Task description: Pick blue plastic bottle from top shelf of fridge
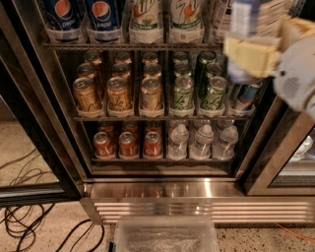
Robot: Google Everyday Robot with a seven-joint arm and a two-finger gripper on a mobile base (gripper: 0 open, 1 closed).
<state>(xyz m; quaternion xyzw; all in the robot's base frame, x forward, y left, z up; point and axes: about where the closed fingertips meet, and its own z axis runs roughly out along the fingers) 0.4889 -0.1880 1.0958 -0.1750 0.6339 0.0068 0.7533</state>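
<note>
The fridge [197,189] stands open in front of me. Its top shelf [123,46] holds two dark blue Pepsi bottles [101,15] and two green-and-white 7up bottles [145,17]. At the shelf's right end my gripper [273,42] comes in from the upper right on a white arm [298,83]. Its yellowish fingers [251,56] sit on either side of the blue plastic bottle [248,17], whose pale blue-and-white striped label shows blurred between them. The bottle's top is out of view.
The middle rack holds gold and green cans [150,93]. The bottom rack holds red cans [128,145] and small water bottles [202,142]. A clear plastic bin [165,236] sits on the floor in front. Black cables [29,221] lie at the lower left. The glass door [283,162] stands open at the left.
</note>
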